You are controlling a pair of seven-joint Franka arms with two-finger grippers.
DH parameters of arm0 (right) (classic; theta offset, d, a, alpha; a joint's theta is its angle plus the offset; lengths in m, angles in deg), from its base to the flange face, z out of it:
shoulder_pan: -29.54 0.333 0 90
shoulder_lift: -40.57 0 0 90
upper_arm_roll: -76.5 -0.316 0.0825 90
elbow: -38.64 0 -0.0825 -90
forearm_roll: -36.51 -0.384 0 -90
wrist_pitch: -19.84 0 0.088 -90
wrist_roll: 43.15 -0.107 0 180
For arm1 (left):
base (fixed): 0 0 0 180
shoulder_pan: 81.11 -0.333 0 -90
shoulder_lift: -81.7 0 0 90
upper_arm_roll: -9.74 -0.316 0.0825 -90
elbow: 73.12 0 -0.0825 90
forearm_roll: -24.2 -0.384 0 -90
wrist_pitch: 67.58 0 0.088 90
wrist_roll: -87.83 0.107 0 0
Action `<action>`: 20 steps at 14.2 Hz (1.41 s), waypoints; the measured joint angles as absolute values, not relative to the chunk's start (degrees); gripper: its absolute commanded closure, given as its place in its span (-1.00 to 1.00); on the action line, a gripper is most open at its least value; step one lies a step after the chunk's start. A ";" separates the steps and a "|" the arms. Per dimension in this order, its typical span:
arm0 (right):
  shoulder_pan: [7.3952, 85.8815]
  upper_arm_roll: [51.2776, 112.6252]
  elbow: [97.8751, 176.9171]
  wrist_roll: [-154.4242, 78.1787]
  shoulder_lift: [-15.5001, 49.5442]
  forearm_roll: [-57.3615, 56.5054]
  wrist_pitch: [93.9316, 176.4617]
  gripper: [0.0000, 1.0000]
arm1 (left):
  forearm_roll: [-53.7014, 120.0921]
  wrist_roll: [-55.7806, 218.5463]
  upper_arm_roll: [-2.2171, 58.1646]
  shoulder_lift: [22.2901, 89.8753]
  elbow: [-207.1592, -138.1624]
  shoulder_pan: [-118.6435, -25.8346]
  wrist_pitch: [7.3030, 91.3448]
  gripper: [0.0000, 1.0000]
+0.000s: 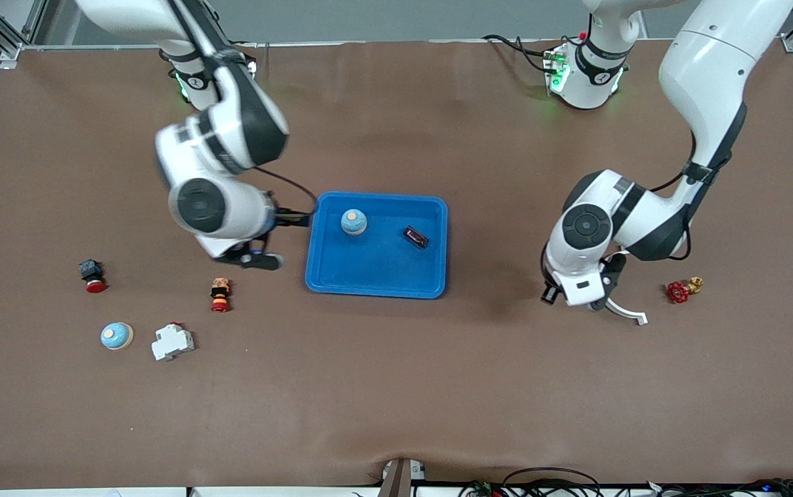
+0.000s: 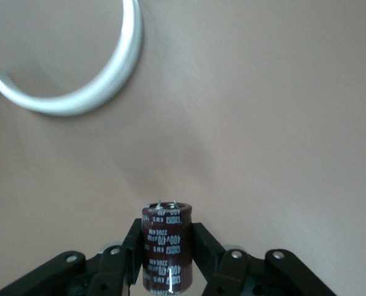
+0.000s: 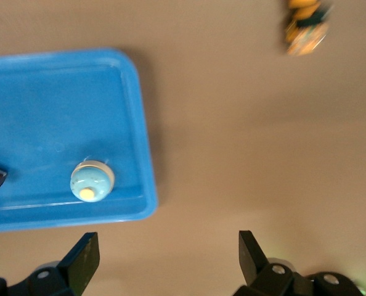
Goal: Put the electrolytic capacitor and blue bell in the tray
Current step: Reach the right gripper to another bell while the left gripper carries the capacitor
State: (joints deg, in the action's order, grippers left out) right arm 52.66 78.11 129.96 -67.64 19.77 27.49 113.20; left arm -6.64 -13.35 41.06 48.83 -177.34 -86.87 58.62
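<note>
The left gripper clamps an upright electrolytic capacitor over bare table, well apart from the tray, likely bound there. The right gripper hangs apart and empty just beside the tray, where a blue bell and another dark capacitor lie.

The dark brown capacitor between the fingers of the left gripper has white print running down its side. It reads "400v 470µF". More small print sits beside it, too tiny to read. No other words or numbers can be read.
</note>
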 measured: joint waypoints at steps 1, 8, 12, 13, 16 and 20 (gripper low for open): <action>50.27 78.20 127.50 -62.56 19.75 28.51 111.85 -1.00 | -6.34 -15.98 41.08 48.36 -175.89 -84.79 58.65 1.00; 39.54 78.30 123.98 -32.22 16.64 43.13 117.62 -1.00 | -5.46 -28.72 41.06 41.73 -164.43 -72.57 58.94 1.00; 33.14 78.36 123.79 -17.50 12.11 44.64 126.24 -1.00 | -5.28 -30.50 40.89 35.92 -158.35 -66.90 59.63 1.00; 31.91 78.35 123.77 -14.82 11.02 45.25 128.05 -1.00 | -5.29 -30.50 40.87 35.20 -157.52 -65.97 59.96 1.00; 28.75 78.35 123.70 -7.58 7.88 46.50 133.26 -1.00 | -5.28 -30.70 38.87 34.17 -156.96 -61.81 61.61 1.00; 25.73 78.34 123.66 1.48 3.59 46.66 141.41 -1.00 | -5.27 -33.65 35.90 33.91 -156.83 -57.89 61.89 -0.23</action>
State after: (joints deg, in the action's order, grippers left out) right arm 25.73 78.34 123.66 1.48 3.59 46.66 141.41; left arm -5.27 -33.65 35.90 33.91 -156.83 -57.89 61.89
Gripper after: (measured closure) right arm 0.000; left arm 0.634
